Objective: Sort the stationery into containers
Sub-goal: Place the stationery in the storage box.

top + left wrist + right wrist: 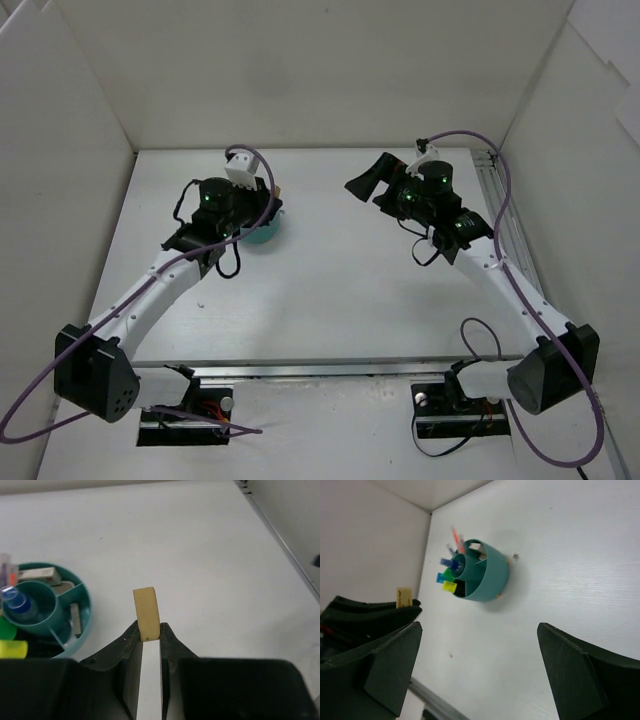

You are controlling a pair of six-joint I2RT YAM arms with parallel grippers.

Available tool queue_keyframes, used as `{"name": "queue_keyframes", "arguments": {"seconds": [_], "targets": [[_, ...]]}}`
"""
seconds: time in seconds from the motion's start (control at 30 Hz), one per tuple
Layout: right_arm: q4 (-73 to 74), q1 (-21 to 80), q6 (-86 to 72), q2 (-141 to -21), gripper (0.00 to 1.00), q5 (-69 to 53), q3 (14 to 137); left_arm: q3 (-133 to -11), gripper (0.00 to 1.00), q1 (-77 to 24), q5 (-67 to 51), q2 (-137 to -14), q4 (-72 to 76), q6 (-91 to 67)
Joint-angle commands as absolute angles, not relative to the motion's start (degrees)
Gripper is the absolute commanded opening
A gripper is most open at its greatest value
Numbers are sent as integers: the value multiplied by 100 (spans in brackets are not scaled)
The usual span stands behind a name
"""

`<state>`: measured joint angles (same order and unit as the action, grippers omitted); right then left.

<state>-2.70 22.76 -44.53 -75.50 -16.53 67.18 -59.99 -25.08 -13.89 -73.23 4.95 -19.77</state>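
Note:
My left gripper [149,632] is shut on a tan eraser [146,612] and holds it upright above the table, just right of the round teal tub [84,622]. The tub holds a blue-capped clear bottle [16,601] in its centre cup, a white eraser [37,573], a yellow highlighter [12,649] and pens [6,567]. From above, the left gripper [277,197] is over the tub's [268,236] far right rim. My right gripper [480,670] is open and empty, well right of the tub [490,580], and it sees the tan eraser [404,596].
White walls enclose the table on the left, back and right. A metal rail [488,190] runs along the right side. The right gripper [362,183] hovers at mid-table toward the back. A small speck [516,556] lies beside the tub.

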Motion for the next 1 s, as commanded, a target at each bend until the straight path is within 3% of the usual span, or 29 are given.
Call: {"name": "queue_keyframes", "arguments": {"seconds": [0.0, 0.43, 0.97], "targets": [[200, 2180, -3562, -6997, 98, -801, 6812, -6845, 0, -2093, -1634, -7496, -701, -2223], [1722, 1793, -2294, -7040, 98, -211, 6811, -9122, 0, -1793, -1872, -9359, -3575, -1425], [2030, 1292, -2311, -7233, 98, -97, 6829, -10441, 0, -1687, -1257, -10529, -4570, -1151]]}}
